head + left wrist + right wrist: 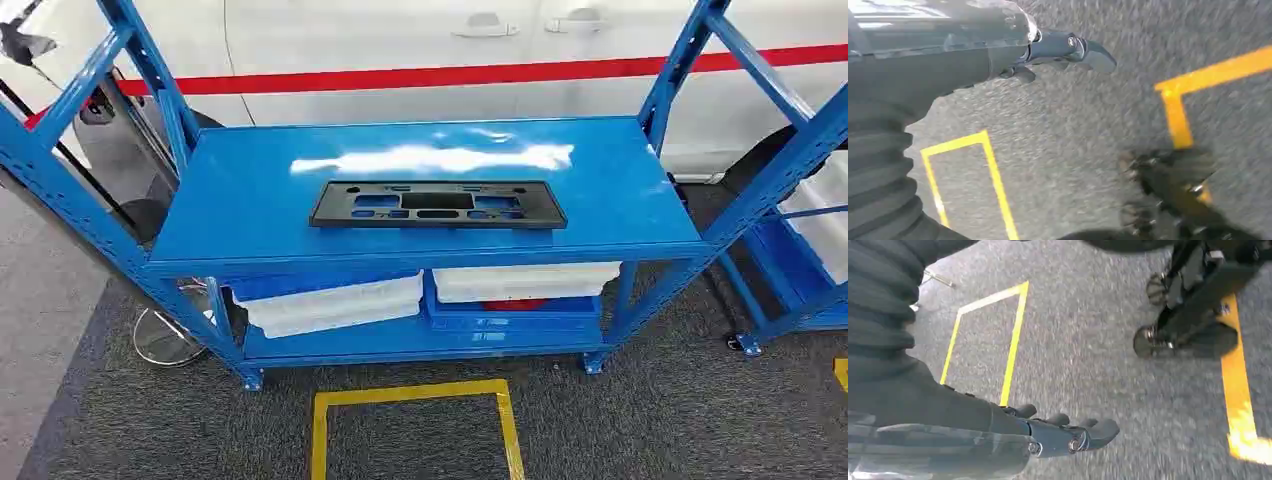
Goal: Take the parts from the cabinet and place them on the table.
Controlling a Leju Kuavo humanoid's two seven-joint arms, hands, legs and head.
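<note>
A flat black rectangular plastic part (pixel 438 204) with several cut-outs lies in the middle of the top shelf of the blue metal rack (pixel 250 200) in front of me. Both arms hang down over the grey carpet. My left hand (pixel 1048 55) holds nothing, its thumb and fingers stretched out above the floor. My right hand (pixel 1063 432) is likewise free, fingers extended and apart. Neither hand is near the part.
The lower shelf holds two white bins (pixel 335 303) (pixel 525 281), with something red (pixel 515 304) under the right one. A yellow taped square (pixel 412 395) marks the carpet before the rack. A white car (pixel 400 50) stands behind; a second blue rack (pixel 800 230) stands at right.
</note>
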